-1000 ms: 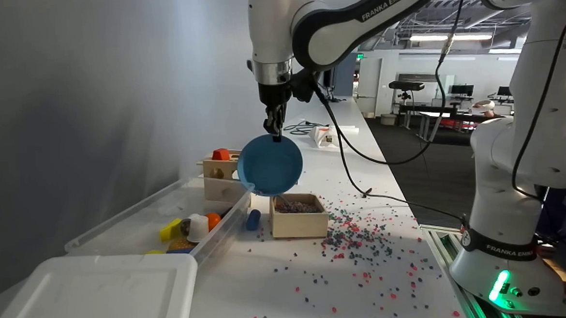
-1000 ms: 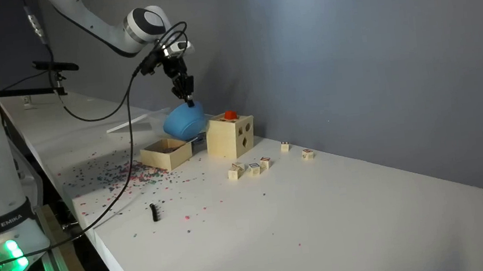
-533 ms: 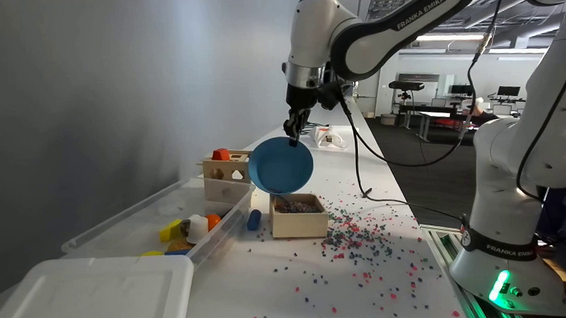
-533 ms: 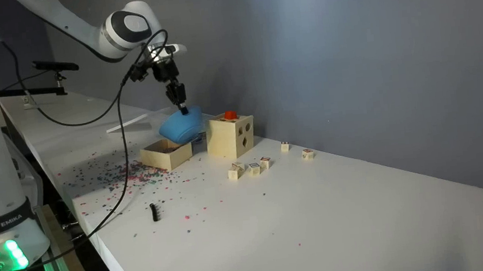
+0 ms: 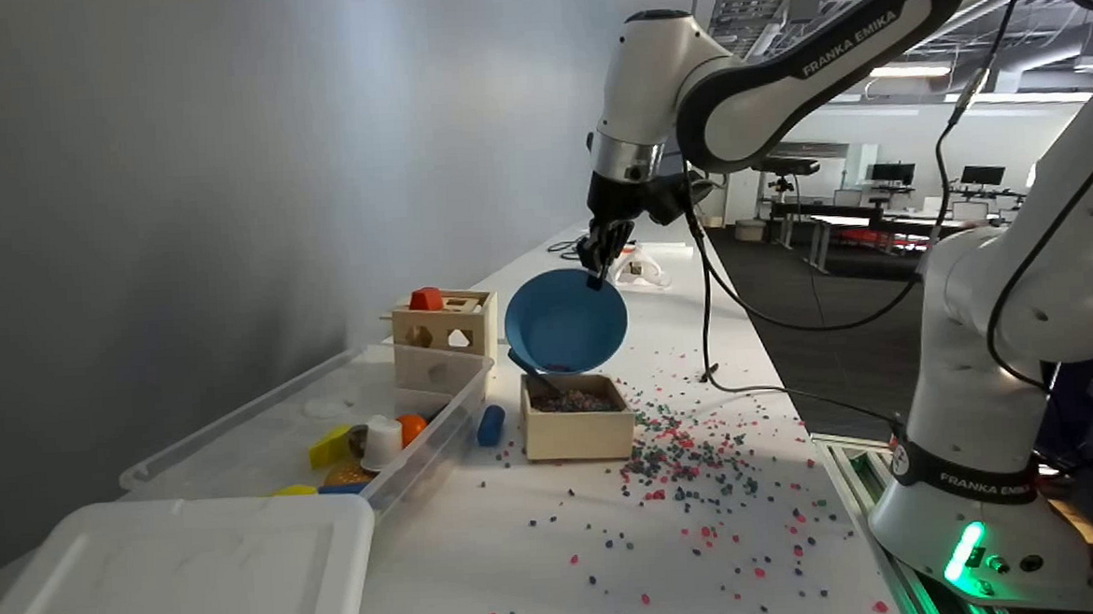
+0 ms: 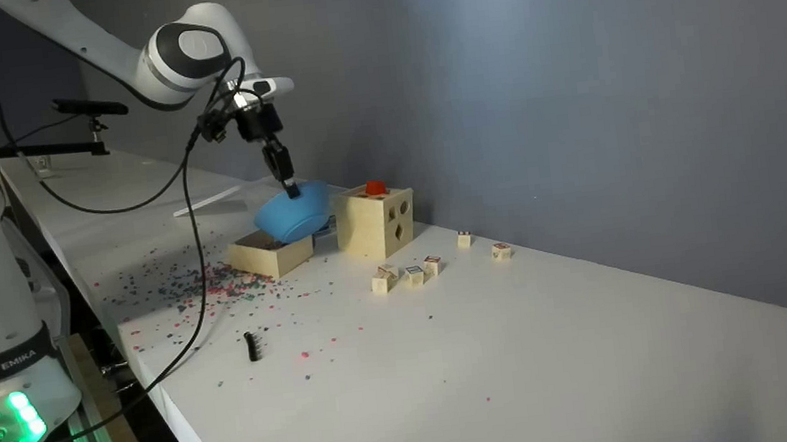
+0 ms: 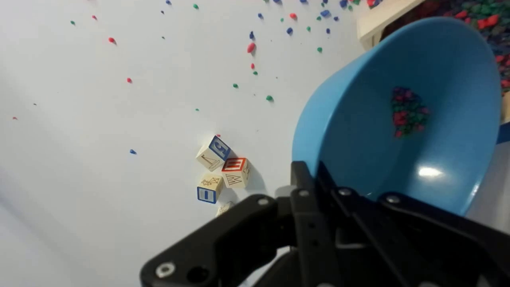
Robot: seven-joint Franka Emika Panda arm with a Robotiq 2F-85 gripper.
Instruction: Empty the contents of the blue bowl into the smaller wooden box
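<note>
My gripper (image 7: 312,171) is shut on the rim of the blue bowl (image 7: 358,131), one finger inside and one outside. The bowl is held in the air, tipped steeply; in an exterior view its open side (image 5: 566,325) faces the camera, with the lower rim just above the back of the smaller wooden box (image 5: 579,436). A small clump of the contents (image 7: 408,113), tiny red, green and blue bits, clings inside the bowl. More bits (image 5: 572,401) lie in the box. In another exterior view the bowl (image 6: 292,216) covers part of the box (image 6: 253,257).
Loose bits (image 5: 685,454) are scattered on the table beside the box. A taller wooden box (image 6: 374,226) with a red piece on top stands close by. A clear plastic bin (image 5: 433,453) holds toys. A dark stick (image 5: 533,373) leans out of the smaller box. Several letter blocks (image 7: 236,172) lie on the table.
The gripper has carried the tipped bowl rightward and slightly down in the view facing its open side, leftward and down in the opposite view, closer over the box. The grip is unchanged.
</note>
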